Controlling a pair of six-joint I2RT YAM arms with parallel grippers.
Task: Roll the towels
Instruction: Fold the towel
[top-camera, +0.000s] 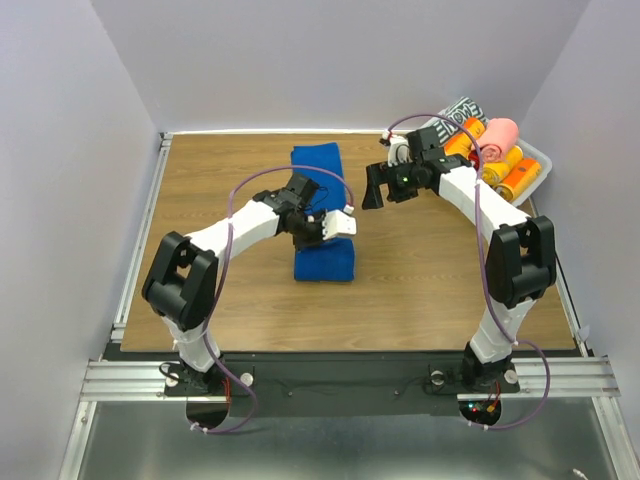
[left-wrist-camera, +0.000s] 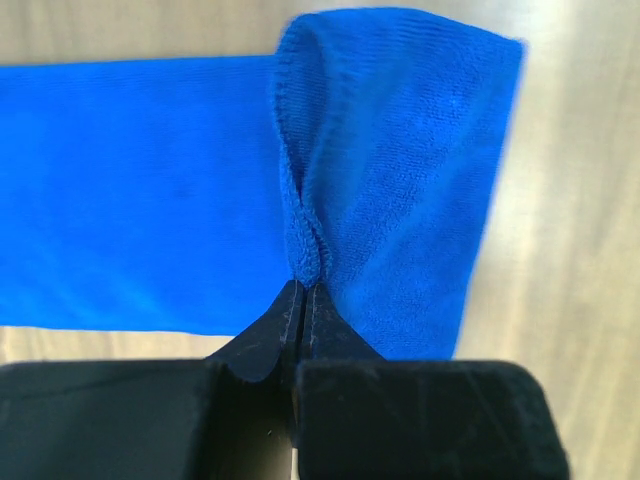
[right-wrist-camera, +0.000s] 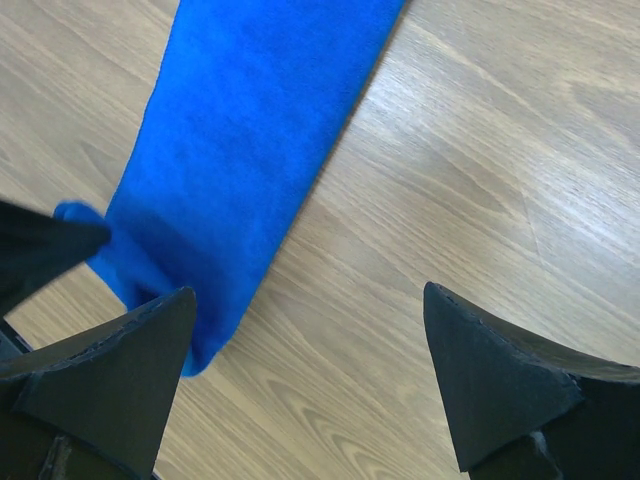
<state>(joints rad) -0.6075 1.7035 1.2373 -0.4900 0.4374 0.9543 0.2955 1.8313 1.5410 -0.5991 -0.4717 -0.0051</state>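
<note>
Blue towel (top-camera: 318, 165) is lying on the wooden desk (top-camera: 430, 280); the left jaws are pinching a fold of it, while the right jaws are hovering spread wide to its right.

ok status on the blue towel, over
Left gripper shut on blue towel, end folded over. Right gripper open, empty, over table beside it. Nothing blocking.

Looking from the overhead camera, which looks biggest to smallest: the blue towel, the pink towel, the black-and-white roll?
1. blue towel, clearly the largest.
2. pink towel.
3. black-and-white roll, which looks slightly smaller, but it is partly hidden, so those two are close.
</note>
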